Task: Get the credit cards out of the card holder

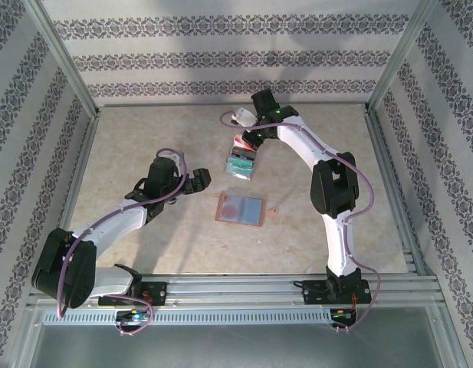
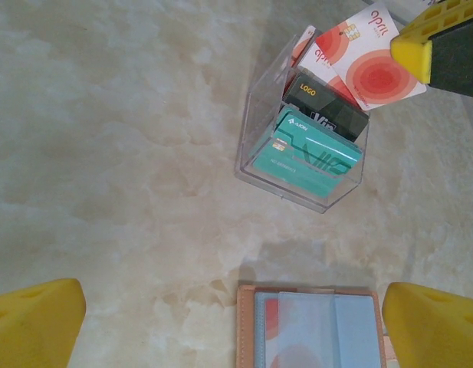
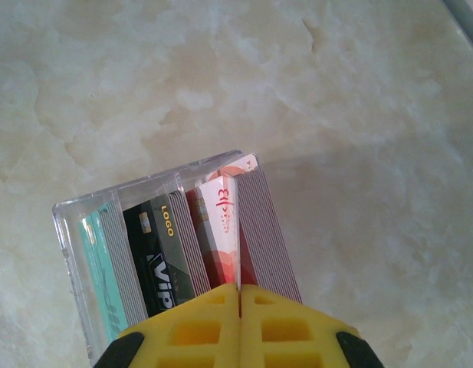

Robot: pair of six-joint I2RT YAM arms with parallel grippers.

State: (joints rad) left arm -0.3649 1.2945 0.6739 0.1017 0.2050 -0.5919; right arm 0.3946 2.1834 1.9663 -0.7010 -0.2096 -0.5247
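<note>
Left wrist view, "LOGO" black card (image 2: 326,105), "april" red card (image 2: 372,61) pinched in right jaws, left jaws spread.

Clear box (image 2: 297,165) on marble tabletop (image 2: 121,153)

You had open marble tabletop (image 1: 144,130) across the whole left and far side, with nothing standing on it. The clear card box (image 2: 297,153) stood just beyond the open card holder (image 1: 240,208), with a strip of bare table between them. The right gripper (image 3: 238,295) hung over the box's far end, pinched shut on a red-and-white card (image 2: 370,65), so that approach was blocked. The left gripper (image 1: 196,182), jaws wide, sat just left of the holder.
</note>
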